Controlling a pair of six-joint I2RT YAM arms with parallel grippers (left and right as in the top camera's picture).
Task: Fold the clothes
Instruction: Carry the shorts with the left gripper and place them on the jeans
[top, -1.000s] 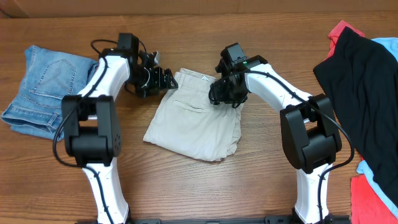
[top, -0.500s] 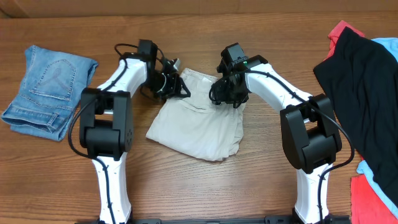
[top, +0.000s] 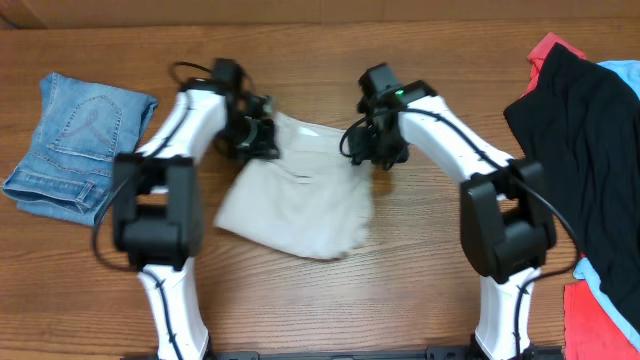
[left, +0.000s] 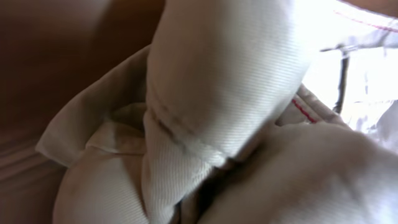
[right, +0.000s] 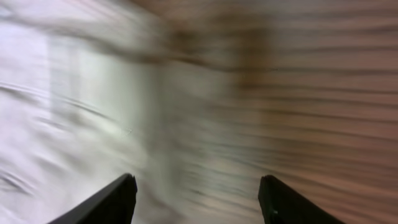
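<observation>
Beige shorts (top: 300, 195) lie flat in the middle. At their far edge the right gripper (top: 372, 150) hovers with fingers (right: 118, 199) spread. The left gripper (top: 258, 140) is buried in cloth (gripping it). Jeans (top: 80, 150) lie far left.

- Beige shorts (top: 300, 190) lie in the middle of the wooden table (top: 330, 290), their lower edge blurred.
- The left gripper (top: 258, 140) is at the shorts' upper left corner; the right gripper (top: 372, 150) is at the upper right edge.
- Folded jeans (top: 75, 145) lie far left.
- A black garment (top: 585, 150) (over red cloth (top: 548, 48) and blue cloth (top: 625, 72)) fills the right edge.
</observation>
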